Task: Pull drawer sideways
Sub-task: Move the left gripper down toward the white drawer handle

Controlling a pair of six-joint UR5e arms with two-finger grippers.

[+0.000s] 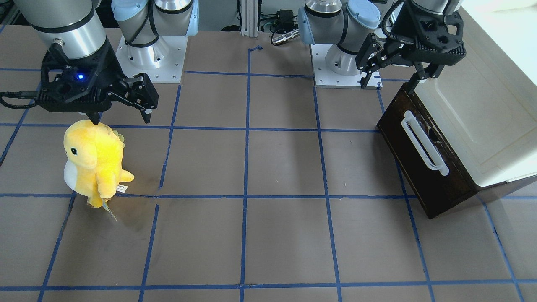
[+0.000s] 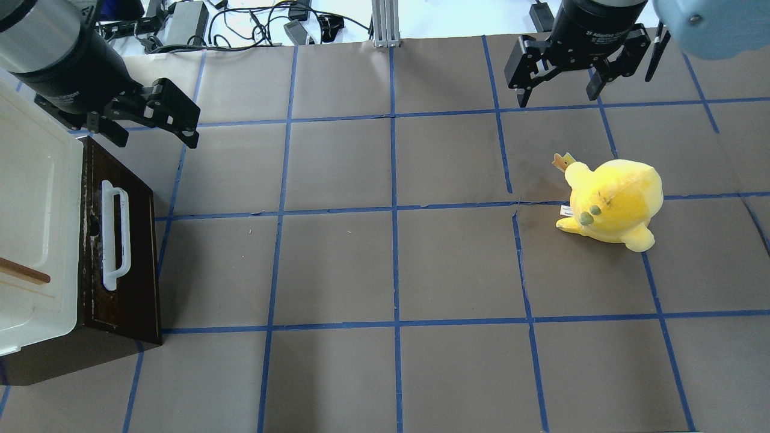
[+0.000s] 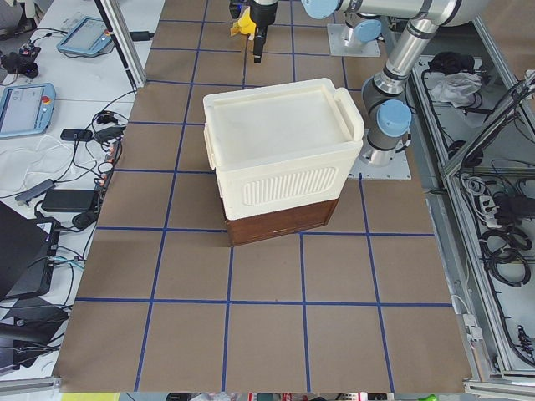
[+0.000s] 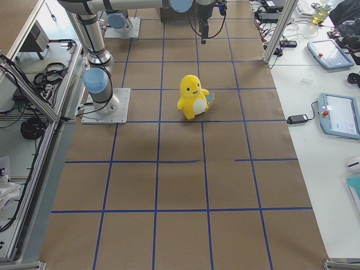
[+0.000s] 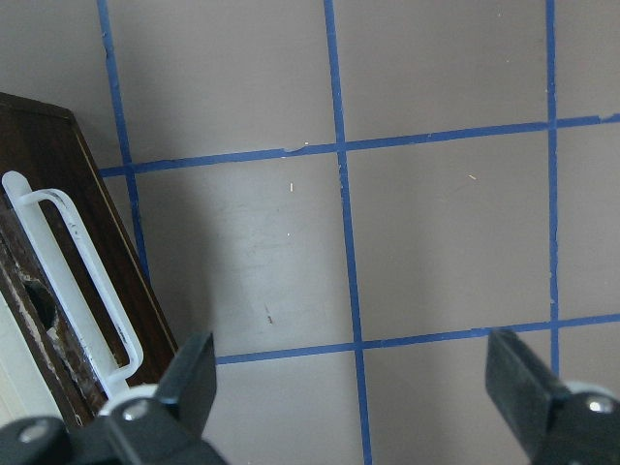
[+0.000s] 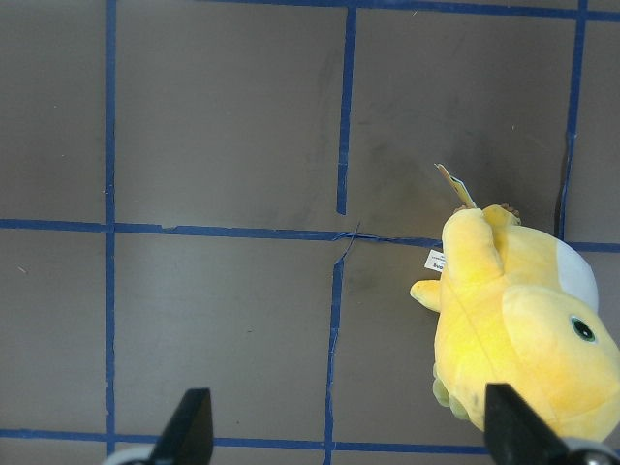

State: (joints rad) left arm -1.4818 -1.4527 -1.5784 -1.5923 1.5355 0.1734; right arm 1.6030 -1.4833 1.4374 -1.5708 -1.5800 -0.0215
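The drawer (image 1: 436, 180) has a dark brown wooden front with a long white bar handle (image 1: 423, 144) and sits shut under a cream cabinet (image 1: 482, 105). It also shows in the overhead view (image 2: 135, 252) and in the left wrist view (image 5: 44, 194). My left gripper (image 1: 389, 84) is open and empty. It hovers above the table just off the drawer front's far end, apart from the handle (image 2: 114, 234). My right gripper (image 2: 556, 96) is open and empty, far from the drawer on the other side of the table.
A yellow plush toy (image 1: 94, 161) stands under and in front of the right gripper (image 1: 121, 119); it also shows in the right wrist view (image 6: 523, 329). The cream cabinet (image 2: 36, 198) has small cream handles (image 2: 24, 272). Blue tape lines grid the brown table.
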